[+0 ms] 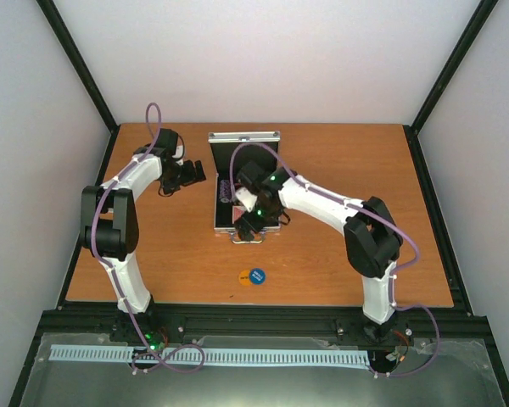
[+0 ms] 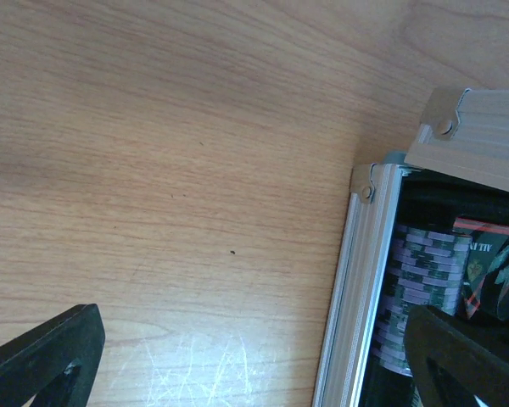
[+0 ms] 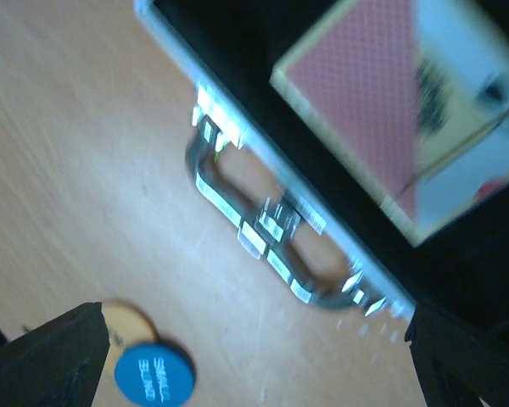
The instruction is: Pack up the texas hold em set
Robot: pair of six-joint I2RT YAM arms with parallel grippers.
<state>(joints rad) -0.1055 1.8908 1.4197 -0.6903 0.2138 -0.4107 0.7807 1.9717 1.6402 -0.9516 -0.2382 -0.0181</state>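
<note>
Desk [image 1: 348, 170] of warm brown wood seen from above, with my two white arms reaching in from its near edge. Between them the silver case [image 1: 220, 195] of the hold'em set lies open, its lid [image 1: 244, 136] standing up at the far side so the black-lined tray is free to fill. Chip stacks [image 2: 424, 275] sit in a row against the tray's left wall, with the red card deck [image 3: 369, 102] beside them. The right wrist view is blurred, so I cannot tell whether the deck is fully seated. A blue disc [image 1: 257, 275] touching an orange disc [image 1: 244, 275] lies out on the desk, on the near side of the case's handle [image 3: 267, 233]; I judge both are not yet packed. My left arm folds sharply at the elbow. Its left tool [image 1: 197, 174], spread wide and holding nothing, hovers over the desk to the left of the case. My right arm bends back across, wrist tipped down. Its right tool [image 1: 248, 224] is spread and empty over the case's near end, with the discs in its camera's view.
</note>
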